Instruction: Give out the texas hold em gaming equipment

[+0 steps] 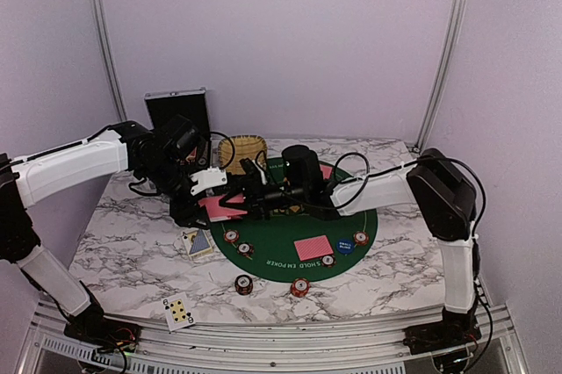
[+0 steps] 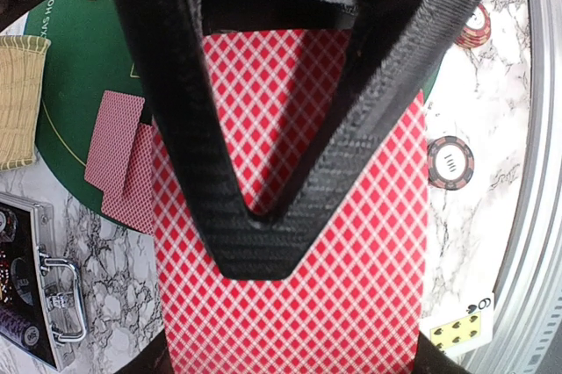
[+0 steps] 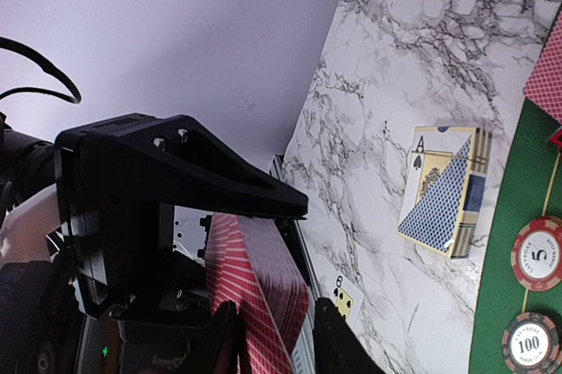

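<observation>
Fingers of the left pincer point(image 2: 263, 251) are partly open. They cover much of the red-backed card point(image 2: 290, 304) held between them. They pinch it, though I cannot tell by which edges.

The right pincer point(image 3: 277, 348) is cut off at the bottom of its own view. Only two dark finger stubs show, close to that card, which the left pincer holds above the marble surface point(image 1: 123, 251) by the left rim of the green mat point(image 1: 290, 232). Whether it is one card or a thin stack is hard to make out. From above, both arms overlap there and hide most of the card and the mat's far half.

A face-down card point(image 1: 313, 248) lies on the mat's near part, with a blue marker disc point(image 1: 345, 246) just beside it. Red-and-white chips point(image 1: 231, 236) sit along the mat's near rim, and two loose chips point(image 1: 244, 284) lie off it on the marble. A face-up card point(image 1: 178, 312) rests near the front edge, its rank too small to read. A blue-backed card box point(image 3: 443, 185) lies left of the mat. The wicker basket point(image 1: 243, 150) is partly hidden behind the arms, and the black case point(image 1: 178, 111) stands at the back.
</observation>
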You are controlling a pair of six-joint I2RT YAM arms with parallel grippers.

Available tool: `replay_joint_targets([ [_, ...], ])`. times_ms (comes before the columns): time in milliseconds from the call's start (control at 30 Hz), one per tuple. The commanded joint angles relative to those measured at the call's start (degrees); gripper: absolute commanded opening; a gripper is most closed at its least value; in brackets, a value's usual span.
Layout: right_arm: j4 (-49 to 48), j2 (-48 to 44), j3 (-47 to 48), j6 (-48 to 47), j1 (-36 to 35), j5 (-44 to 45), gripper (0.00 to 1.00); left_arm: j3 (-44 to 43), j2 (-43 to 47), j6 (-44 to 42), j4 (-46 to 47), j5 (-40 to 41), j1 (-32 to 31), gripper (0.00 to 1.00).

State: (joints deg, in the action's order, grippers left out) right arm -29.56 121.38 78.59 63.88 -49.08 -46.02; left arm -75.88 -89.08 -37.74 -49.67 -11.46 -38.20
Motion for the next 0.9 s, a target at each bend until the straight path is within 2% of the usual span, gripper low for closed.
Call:
replay_joint_targets([
  [0,5.7,-2.8,-1.0,-2.7,0.9,1.2,0.25,-0.7,1.1,-0.2,0.5,-0.9,0.1,0.05],
  [600,8.2,-8.4,-4.2,-3.4,2.9,1.9,0.07,-0.4,1.6,-0.3,0.5,-0.4,0.1,0.05],
  [867,8.1,-14.6,-13.3,-4.5,7.0,1.5,0.03,-0.5,1.5,-0.4,0.5,-0.6,0.1,0.05],
])
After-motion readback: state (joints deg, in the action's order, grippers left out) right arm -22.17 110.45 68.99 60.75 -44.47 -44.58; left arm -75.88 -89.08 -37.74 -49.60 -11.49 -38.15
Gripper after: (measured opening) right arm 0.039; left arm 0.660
